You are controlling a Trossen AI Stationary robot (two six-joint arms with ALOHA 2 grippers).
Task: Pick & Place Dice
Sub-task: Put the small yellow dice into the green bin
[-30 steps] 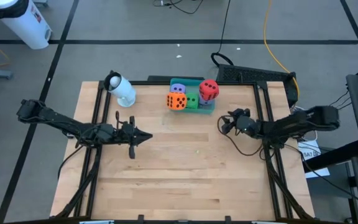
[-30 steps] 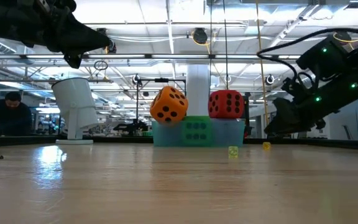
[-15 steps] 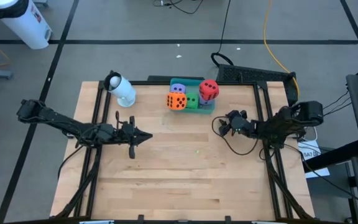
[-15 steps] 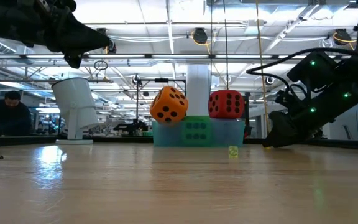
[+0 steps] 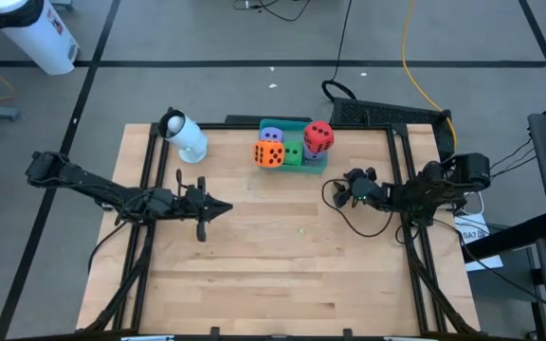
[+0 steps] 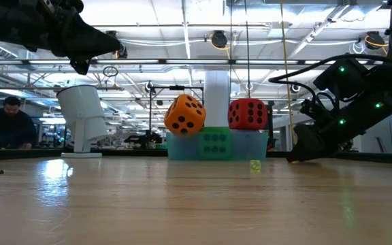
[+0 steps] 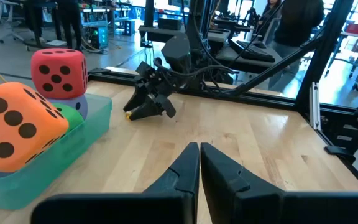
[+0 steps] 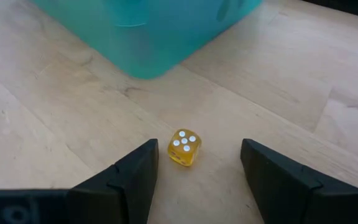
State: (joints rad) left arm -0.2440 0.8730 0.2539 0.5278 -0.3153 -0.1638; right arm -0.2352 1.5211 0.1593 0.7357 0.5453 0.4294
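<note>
Where right gripper straddles yellow die, teal tray cropped.

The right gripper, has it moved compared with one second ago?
Yes. In the high view the right gripper has moved down the picture, away from the teal tray, and lowered toward the table.

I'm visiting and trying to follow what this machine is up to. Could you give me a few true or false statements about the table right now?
1. The right claw is open around a small yellow die. True.
2. The left claw grips the orange die. False: it is shut and empty, away from it.
3. The red die sits highest in the teal tray. True.
4. The yellow die lies inside the tray. False: it is on the table.
</note>
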